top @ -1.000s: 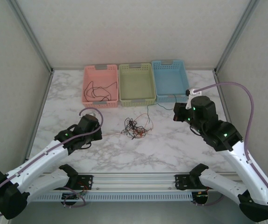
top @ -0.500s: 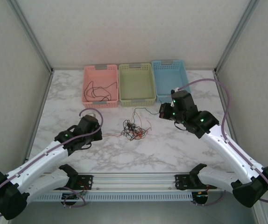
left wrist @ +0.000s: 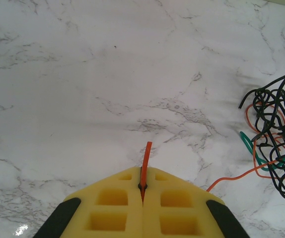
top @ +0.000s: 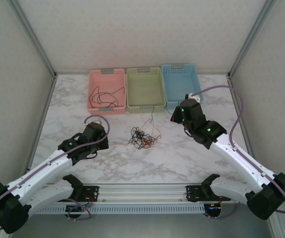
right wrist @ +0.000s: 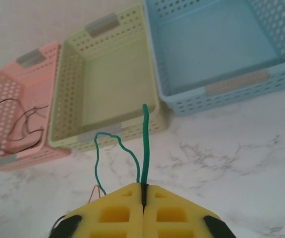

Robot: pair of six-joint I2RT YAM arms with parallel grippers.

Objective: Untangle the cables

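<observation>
Green cable (right wrist: 145,144), hair-thin from above, stands clamped in right end effector (right wrist: 143,191).

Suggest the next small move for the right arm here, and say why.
Probably carry the green cable over the blue basket and open there. The right fingers are shut on its end just short of that basket, black cables already lie in the pink basket, and the left fingers pin an orange cable, anchoring the tangle.
</observation>
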